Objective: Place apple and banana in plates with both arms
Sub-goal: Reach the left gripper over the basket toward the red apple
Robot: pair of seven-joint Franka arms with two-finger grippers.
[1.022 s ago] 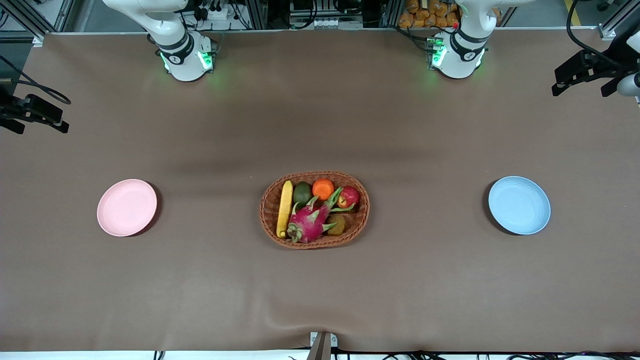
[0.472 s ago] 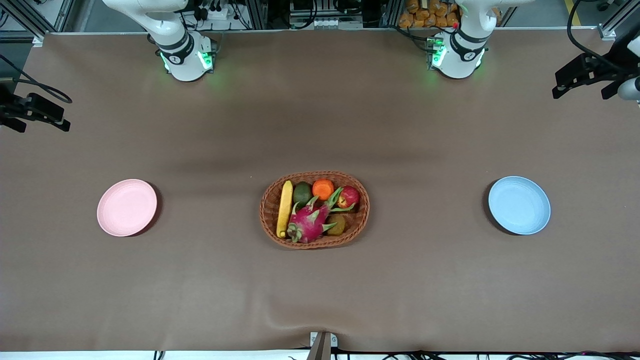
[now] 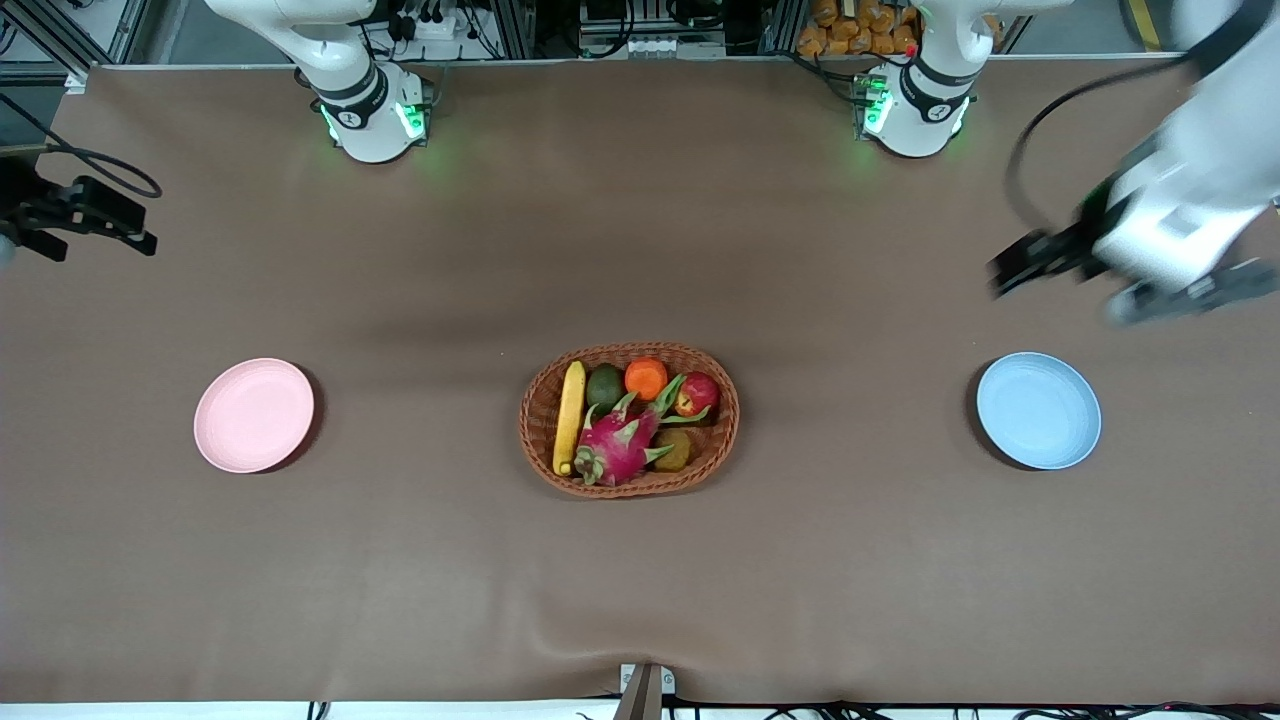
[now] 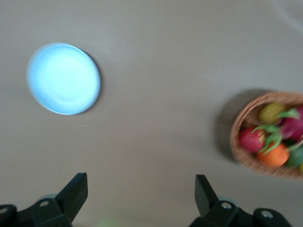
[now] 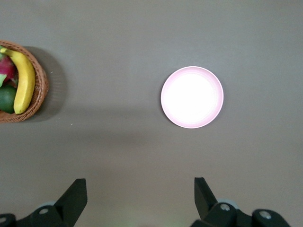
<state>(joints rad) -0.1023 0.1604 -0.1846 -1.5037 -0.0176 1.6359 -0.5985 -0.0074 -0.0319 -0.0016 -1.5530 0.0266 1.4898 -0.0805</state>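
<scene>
The oval woven basket is the landmark. The long smooth banana and round red apple lie in it. The flat round pink plate and blue plate sit well apart from it, one toward each end. The left gripper and right gripper are held up over bare table, jaws wide, holding nothing.

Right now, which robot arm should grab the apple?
Probably the left. The apple sits at the left arm's end of the basket, and the open left gripper hangs over that end, above the table by the blue plate.
</scene>
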